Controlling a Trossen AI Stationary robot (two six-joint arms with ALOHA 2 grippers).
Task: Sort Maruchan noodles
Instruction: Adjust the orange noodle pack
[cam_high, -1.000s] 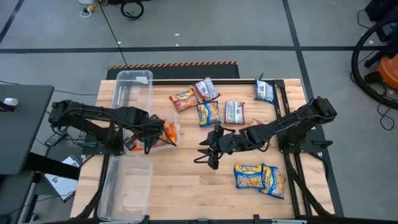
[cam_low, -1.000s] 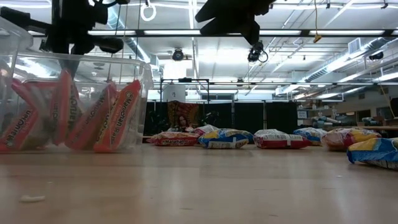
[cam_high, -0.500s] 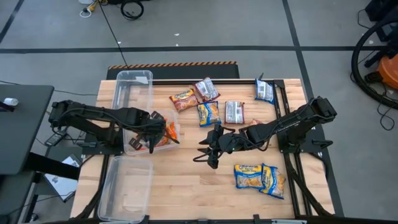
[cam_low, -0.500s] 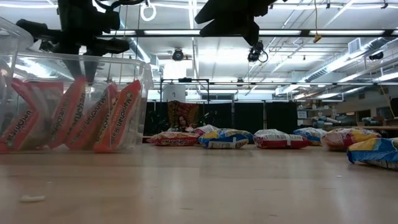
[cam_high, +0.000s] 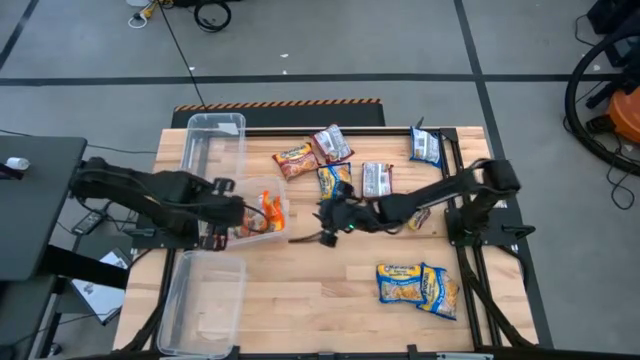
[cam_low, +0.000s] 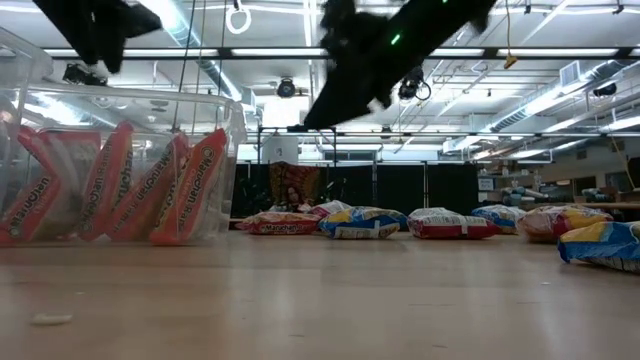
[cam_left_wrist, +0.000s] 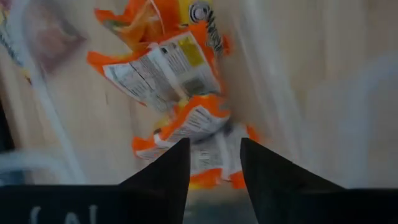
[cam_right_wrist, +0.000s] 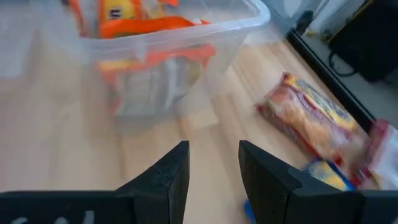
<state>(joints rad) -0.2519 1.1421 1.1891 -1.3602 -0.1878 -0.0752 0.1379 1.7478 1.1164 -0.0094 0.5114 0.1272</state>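
Maruchan noodles (cam_high: 337, 182) are lying in two groups around my clear bin (cam_high: 214, 150), which is sitting at the left side of the worktop (cam_high: 300, 290). Orange packets (cam_left_wrist: 163, 65) are standing on edge inside the bin's near end. Loose packets are resting flat well to the right of the bin: an orange one (cam_high: 293, 160), red-and-silver ones, and blue-and-yellow ones, with two more blue-and-yellow packets (cam_high: 417, 284) farther right and nearer the front edge.

My left gripper (cam_left_wrist: 213, 163) is hovering over the bin, fingers partly spread and holding nothing, with the orange packets directly beneath it.

My right gripper (cam_high: 325, 222) is hanging just right of the bin, fingers narrowly parted and empty. The blue-and-yellow packet is lying just behind it, away from the bin, its long axis running front to back. My right arm is clearly the nearer one to that loose cluster, so I judge the next pick is falling to it.
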